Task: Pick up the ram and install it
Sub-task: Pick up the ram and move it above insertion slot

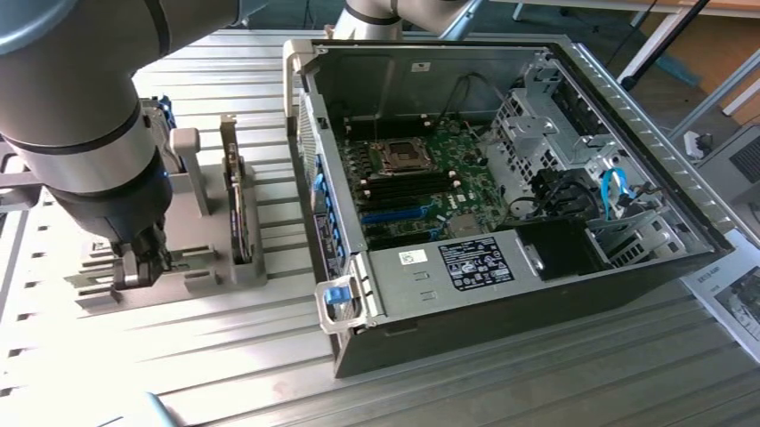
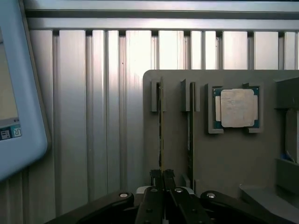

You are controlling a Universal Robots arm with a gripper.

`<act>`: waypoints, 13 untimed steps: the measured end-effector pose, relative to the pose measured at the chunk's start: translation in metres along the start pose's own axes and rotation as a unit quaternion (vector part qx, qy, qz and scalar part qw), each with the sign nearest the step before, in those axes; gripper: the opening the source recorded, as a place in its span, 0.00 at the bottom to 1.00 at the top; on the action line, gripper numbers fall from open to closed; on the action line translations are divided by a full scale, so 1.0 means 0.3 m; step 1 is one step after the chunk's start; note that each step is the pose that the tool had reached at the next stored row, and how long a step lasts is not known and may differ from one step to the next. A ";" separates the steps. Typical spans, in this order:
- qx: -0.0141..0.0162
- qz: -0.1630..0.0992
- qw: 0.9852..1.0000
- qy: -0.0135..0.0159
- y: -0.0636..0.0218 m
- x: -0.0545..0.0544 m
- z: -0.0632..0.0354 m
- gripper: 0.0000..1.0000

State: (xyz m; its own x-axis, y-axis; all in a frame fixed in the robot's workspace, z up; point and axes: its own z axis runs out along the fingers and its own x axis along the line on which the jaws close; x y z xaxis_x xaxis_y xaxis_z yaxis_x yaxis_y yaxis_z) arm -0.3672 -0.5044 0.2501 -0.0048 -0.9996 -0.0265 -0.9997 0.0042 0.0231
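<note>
In the wrist view the ram stands on edge in a slot of the grey holder, seen as a thin green-gold line. My gripper is down over its middle, and the two black fingers are pressed together on the stick. A second thin stick stands in the neighbouring slot. In the exterior view the gripper hangs low over the grey holder at the exterior view's left, beside the open computer case. The motherboard lies inside the case.
A square silver processor chip sits in a pocket of the holder. An expansion card stands upright in the holder between my arm and the case. A light-blue screen device lies on the slatted metal table.
</note>
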 end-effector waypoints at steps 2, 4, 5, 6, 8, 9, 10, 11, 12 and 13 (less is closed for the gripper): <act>0.000 0.000 1.000 0.000 0.000 -0.001 -0.017 0.12; 0.000 0.000 1.000 0.000 0.001 -0.001 -0.040 0.12; 0.000 0.000 1.000 0.000 0.001 -0.001 -0.054 0.12; 0.000 0.000 1.000 0.000 0.001 -0.002 -0.063 0.12; 0.000 0.000 1.000 0.000 0.002 -0.003 -0.095 0.12; 0.000 0.000 1.000 0.000 0.002 -0.003 -0.106 0.12; 0.000 0.000 1.000 0.000 0.003 -0.003 -0.115 0.12; 0.000 0.000 1.000 0.000 0.003 -0.003 -0.125 0.12; 0.000 0.000 1.000 0.000 0.003 -0.004 -0.134 0.12; 0.000 0.000 1.000 0.000 0.003 -0.004 -0.142 0.12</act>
State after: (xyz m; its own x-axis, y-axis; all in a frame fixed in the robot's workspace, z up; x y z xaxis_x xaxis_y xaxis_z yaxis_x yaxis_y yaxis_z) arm -0.3672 -0.5044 0.2929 -0.0047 -0.9996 -0.0267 -0.9997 0.0041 0.0230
